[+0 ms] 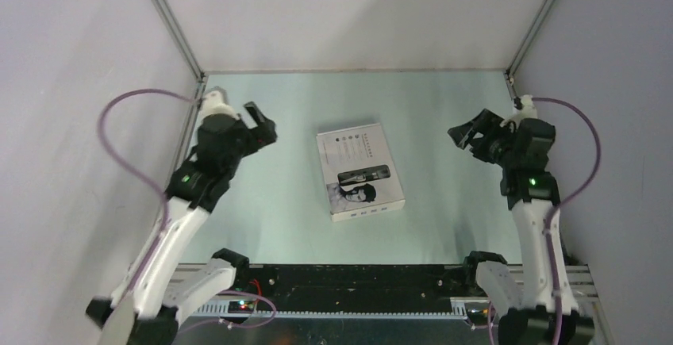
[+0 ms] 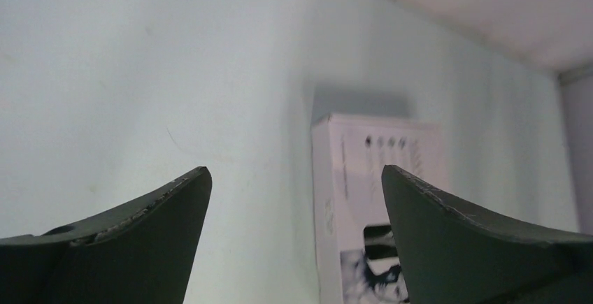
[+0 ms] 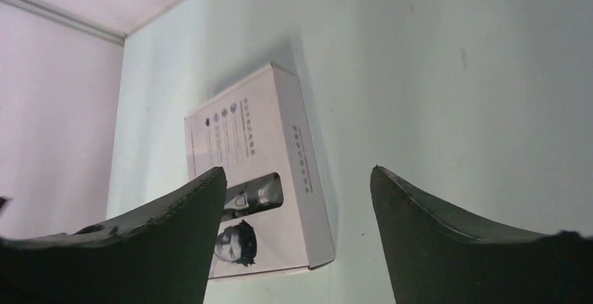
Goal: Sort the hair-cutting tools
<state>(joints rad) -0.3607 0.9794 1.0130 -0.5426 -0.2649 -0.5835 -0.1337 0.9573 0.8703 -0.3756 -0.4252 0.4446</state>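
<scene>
No loose hair-cutting tools show in any view; they are out of view. A closed white cardboard box (image 1: 359,172), printed with a clipper and a man's face, lies flat in the middle of the table. My left gripper (image 1: 262,123) hangs above the table to the box's left, open and empty. In the left wrist view the left gripper (image 2: 295,170) frames bare table, with the box (image 2: 377,178) just right of centre. My right gripper (image 1: 470,127) hovers to the box's right, also open and empty. The right wrist view has the box (image 3: 259,178) partly behind the left finger.
The pale green table (image 1: 278,202) is enclosed by white walls on the left, back and right, with metal posts (image 1: 171,20) in the back corners. Both arm bases sit at the near edge on a black rail (image 1: 349,277).
</scene>
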